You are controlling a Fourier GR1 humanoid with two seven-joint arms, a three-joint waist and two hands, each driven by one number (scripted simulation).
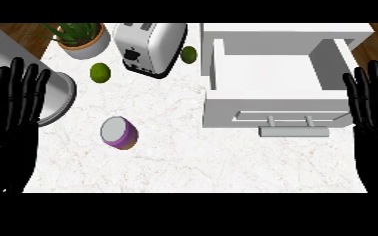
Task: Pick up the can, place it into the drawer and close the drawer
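A purple can [119, 133] with a grey lid stands on the white marble counter [199, 165], left of centre. A white drawer [275, 70] is pulled open at the upper right, its inside bare, its grey handle [293, 125] facing me. My left hand [18, 105] rests open at the left edge, fingers up, well left of the can. At the right edge my right hand [364, 100] rests open, fingers up, beside the drawer's right wall. Neither hand touches anything.
A silver toaster [151, 47] stands at the back centre. A potted plant [80, 39] is at the back left. Two limes lie near the toaster, one [100, 72] to its left and one [189, 54] to its right. A paper towel roll on a grey round base [55, 97] sits by my left hand.
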